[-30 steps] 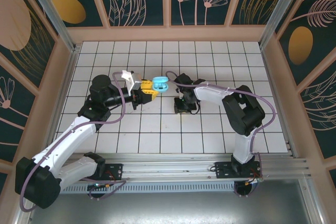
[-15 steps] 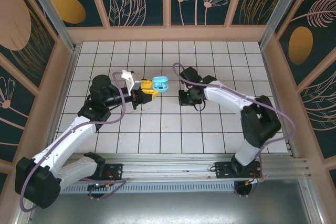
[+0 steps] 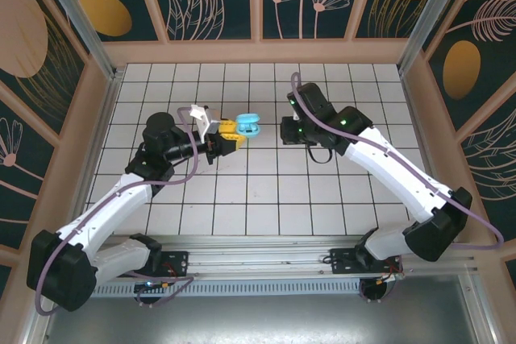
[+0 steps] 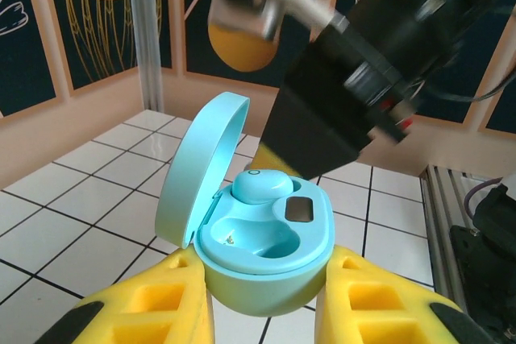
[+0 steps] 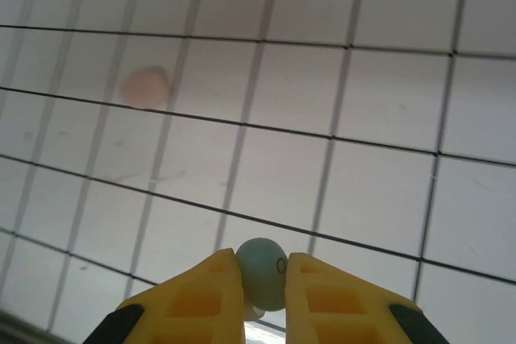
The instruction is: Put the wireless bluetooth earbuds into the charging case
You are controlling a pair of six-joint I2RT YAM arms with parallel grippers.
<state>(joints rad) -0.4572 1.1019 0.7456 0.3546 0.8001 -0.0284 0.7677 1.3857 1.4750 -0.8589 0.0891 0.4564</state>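
Right jaws, clamped on a teal earbud (image 5: 262, 273), had swung to twelve o'clock, ready to fill the charging case (image 4: 270, 279) clamped in the left jaws.

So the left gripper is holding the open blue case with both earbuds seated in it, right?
No. The left gripper holds the open blue case, but with one earbud seated; the other socket is empty, as the left wrist view shows.
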